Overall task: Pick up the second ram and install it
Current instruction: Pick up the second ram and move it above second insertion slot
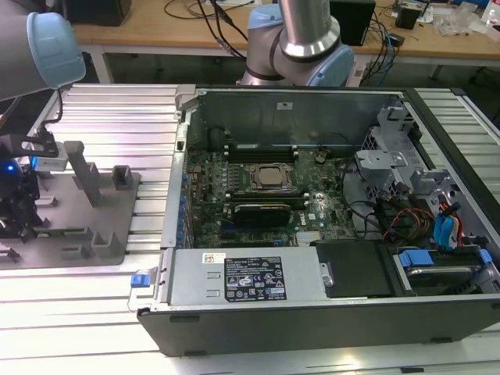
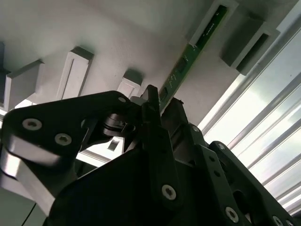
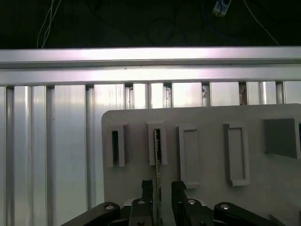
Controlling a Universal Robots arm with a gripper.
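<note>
Pincer (image 3: 162,189) narrowly parted, two fingers (image 3: 146,190) astride one green ram (image 3: 158,150); one grey tray (image 3: 211,117) beneath.

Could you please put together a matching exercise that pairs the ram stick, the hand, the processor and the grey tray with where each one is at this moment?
Things:
1. second ram
2. hand
3. processor
4. grey tray

Places or states:
A. on the motherboard inside the open computer case
B. on the ribbed metal table, at the exterior view's left of the case
C. standing on edge in a tray slot
D. open, with a finger on each side of one end of the ram

Pairs: 1-C, 2-D, 3-A, 4-B.
</note>
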